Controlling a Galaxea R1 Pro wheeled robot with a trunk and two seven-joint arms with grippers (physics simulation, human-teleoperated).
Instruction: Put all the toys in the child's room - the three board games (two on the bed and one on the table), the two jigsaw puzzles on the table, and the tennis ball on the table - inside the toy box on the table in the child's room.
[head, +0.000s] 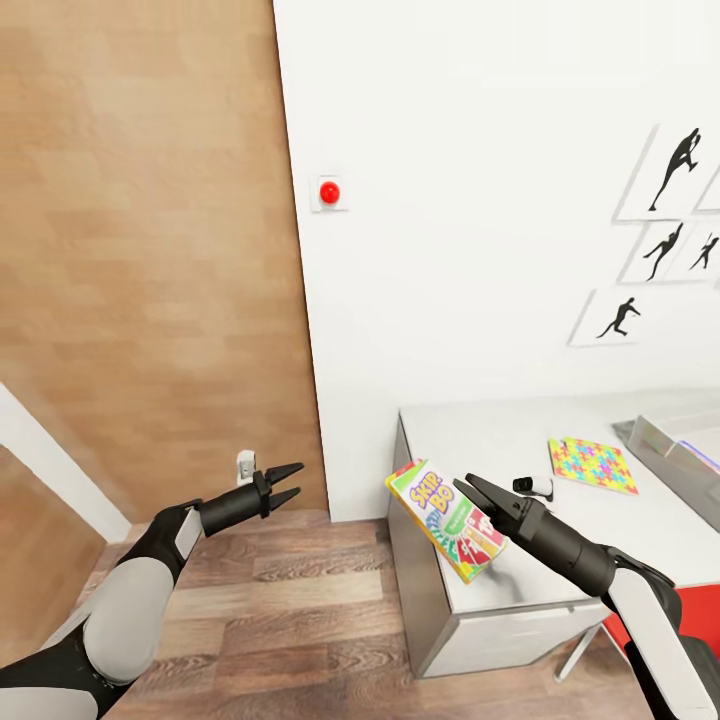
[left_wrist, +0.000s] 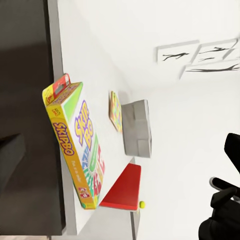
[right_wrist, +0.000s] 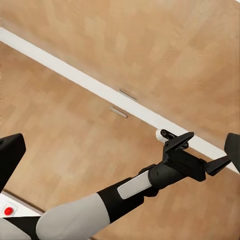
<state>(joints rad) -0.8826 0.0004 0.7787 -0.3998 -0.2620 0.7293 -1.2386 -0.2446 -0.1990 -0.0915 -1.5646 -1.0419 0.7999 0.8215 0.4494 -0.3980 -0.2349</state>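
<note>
One Skip-Bo box (head: 445, 520) resting on the table's (head: 500, 440) left edge, overhanging; one jigsaw puzzle (head: 592, 464) mid-tabletop; one toy box (head: 672, 446) at right edge; both grippers (head: 288, 483) parted, empty

"SKIP-BO" on the card-game box (head: 447, 519)

Skip-Bo box (head: 447, 520) | flat on table | jigsaw puzzle (head: 592, 464) flat on table (head: 480, 430)
</note>
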